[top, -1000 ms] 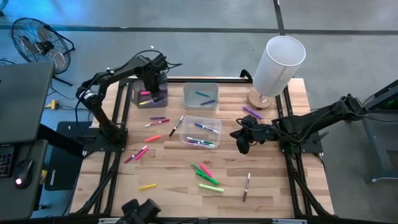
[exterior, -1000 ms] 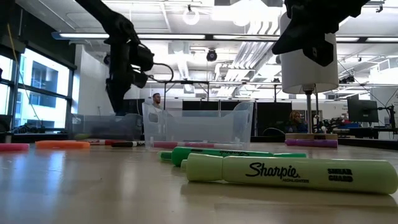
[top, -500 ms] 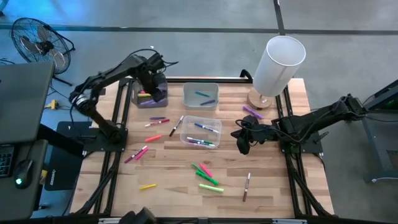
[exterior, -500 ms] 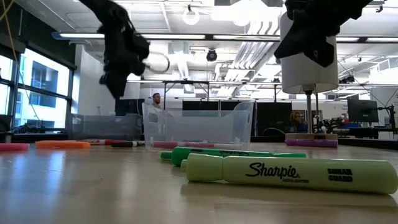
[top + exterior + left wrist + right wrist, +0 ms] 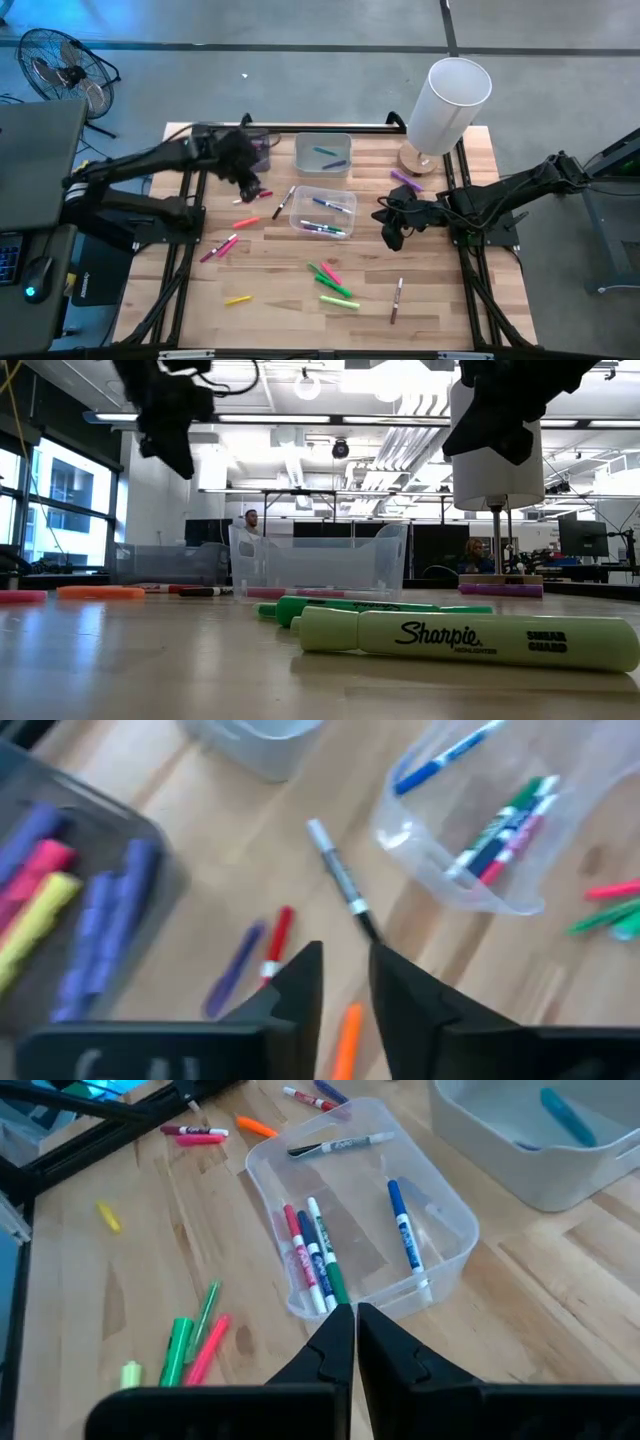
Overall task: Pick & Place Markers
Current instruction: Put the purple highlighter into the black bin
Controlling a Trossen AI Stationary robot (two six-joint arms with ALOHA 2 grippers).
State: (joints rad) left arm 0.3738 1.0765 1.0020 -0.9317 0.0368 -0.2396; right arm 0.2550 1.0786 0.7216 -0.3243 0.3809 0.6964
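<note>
Hovering over loose markers (image 5: 252, 194) on the counter (image 5: 440, 300), the left tool (image 5: 246, 183) is slightly parted, grasping nothing; the right tool (image 5: 390, 236), clenched empty, waits beside the clear bin (image 5: 322, 212).

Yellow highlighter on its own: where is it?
High view: the yellow highlighter lies alone near the table's front left, below the pink markers and left of the green markers.

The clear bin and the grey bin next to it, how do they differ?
The clear bin is see-through and sits skewed; the grey bin is opaque and sits square to the table edge. The clear bin holds several thin markers, the grey bin just two, one blue and one purple. Both are small open rectangles.
</note>
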